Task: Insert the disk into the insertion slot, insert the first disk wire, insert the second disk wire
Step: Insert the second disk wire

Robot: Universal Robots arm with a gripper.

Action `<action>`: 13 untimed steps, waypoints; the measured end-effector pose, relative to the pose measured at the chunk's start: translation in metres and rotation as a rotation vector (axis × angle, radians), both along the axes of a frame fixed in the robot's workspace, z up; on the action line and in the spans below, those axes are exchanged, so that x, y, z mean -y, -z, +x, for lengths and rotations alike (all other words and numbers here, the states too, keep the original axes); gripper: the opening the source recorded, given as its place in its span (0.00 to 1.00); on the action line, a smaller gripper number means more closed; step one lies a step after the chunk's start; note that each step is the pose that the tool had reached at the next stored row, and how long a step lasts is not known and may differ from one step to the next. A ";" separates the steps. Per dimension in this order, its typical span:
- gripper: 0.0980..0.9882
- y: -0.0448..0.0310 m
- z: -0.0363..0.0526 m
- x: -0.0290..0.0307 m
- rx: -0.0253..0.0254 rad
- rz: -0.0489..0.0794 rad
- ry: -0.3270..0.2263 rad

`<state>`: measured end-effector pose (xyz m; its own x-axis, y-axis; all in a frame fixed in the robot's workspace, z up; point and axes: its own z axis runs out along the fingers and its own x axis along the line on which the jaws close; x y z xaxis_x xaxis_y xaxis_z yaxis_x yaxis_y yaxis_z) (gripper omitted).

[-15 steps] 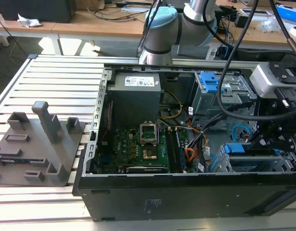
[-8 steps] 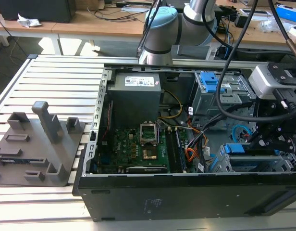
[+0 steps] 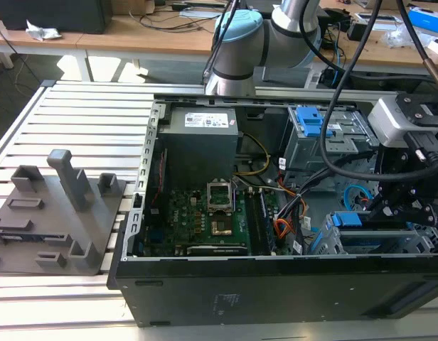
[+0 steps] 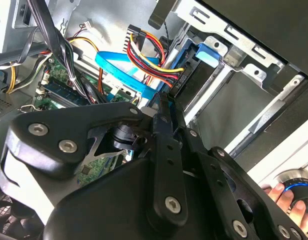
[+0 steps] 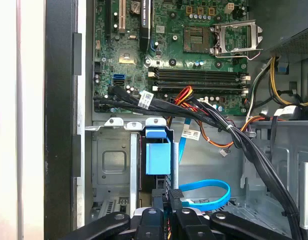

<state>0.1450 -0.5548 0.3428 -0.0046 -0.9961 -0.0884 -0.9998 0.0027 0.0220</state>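
Disk [image 5: 157, 157] sits inside insertion slot [image 5: 111, 165], blue caddy end facing out, at 4 o'clock of motherboard [image 3: 205, 220] in exterior view. Gripper [image 5: 170, 200] fingers pressed together on black wire plug [image 5: 174, 194] beside blue cable [image 5: 206, 192]. Judgement: align plug square with disk port, push straight, keep black wire bundle [image 5: 219, 122] aside.

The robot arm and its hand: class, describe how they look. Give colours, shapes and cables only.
The arm is made of silver tubes with pale blue-grey joint caps. A white and black camera block sits near its wrist, with thick black cables looping to it. The hand is matte black, built from flat linked bars with silver screws.
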 end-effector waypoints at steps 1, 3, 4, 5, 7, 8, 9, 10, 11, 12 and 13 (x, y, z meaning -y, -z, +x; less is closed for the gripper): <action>0.07 0.0003 0.0000 0.0002 0.0000 0.000 0.000; 0.07 0.0010 0.0000 0.0008 0.0000 0.000 0.000; 0.07 0.0017 0.0000 0.0012 0.0000 0.000 0.000; 0.07 0.0021 0.0000 0.0014 0.0000 0.000 0.000; 0.07 0.0047 0.0000 0.0022 0.0000 -0.001 0.000; 0.07 0.0047 0.0000 0.0022 0.0001 0.000 0.000; 0.07 0.0048 0.0000 0.0022 0.0000 0.000 0.000; 0.07 0.0050 0.0000 0.0022 0.0000 0.000 0.000; 0.09 0.0050 0.0000 0.0022 -0.0001 0.000 0.000; 0.09 0.0052 0.0000 0.0023 0.0000 0.000 0.000; 0.09 0.0052 0.0000 0.0023 0.0000 0.000 0.000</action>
<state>0.1449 -0.5571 0.3376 -0.0047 -0.9960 -0.0888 -0.9998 0.0028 0.0220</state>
